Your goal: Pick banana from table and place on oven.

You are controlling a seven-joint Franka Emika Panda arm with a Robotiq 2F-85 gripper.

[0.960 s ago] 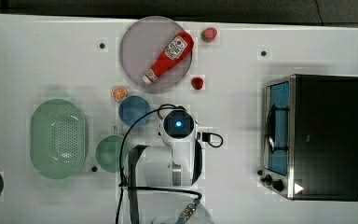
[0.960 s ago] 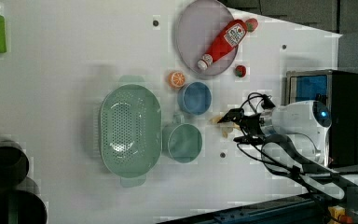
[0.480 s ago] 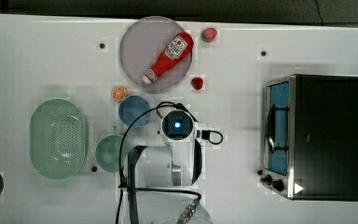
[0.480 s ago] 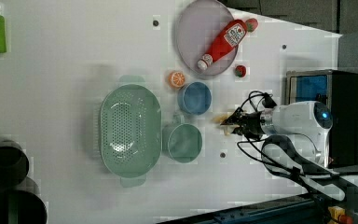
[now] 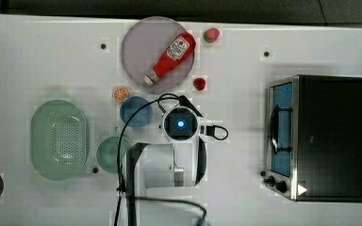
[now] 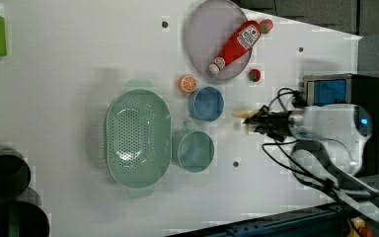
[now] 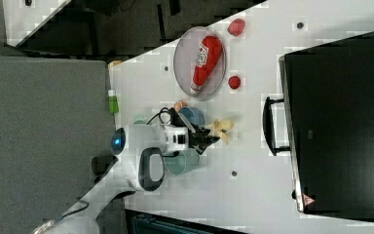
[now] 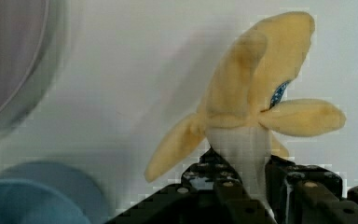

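The gripper (image 8: 247, 186) has its black fingers clamped on the banana (image 8: 256, 93), pinching the pale, peeled lower end while the yellow peel flaps splay outward. In the left view the banana (image 6: 244, 117) pokes out from the gripper (image 6: 256, 122) over the white table (image 6: 69, 64), just beside the blue bowl (image 6: 206, 103). In the right view the banana (image 7: 221, 127) sits between that blue bowl (image 7: 192, 116) and the oven (image 7: 341, 122), well apart from the oven's handle.

Look around: a teal cup (image 6: 193, 150) sits near the blue bowl, and a green colander (image 6: 137, 138) lies beyond it toward the left view's left. An orange slice (image 6: 187, 84) rests near the bowl. A ketchup bottle (image 5: 169, 59) lies on a grey plate (image 5: 136, 42), with one strawberry (image 5: 199, 84) just off the plate's rim and another strawberry (image 5: 211, 34) further up the top view. In the top view the arm's wrist (image 5: 180, 125) covers the banana; the stretch of table toward the oven (image 5: 330, 136) is bare apart from a bolt hole.
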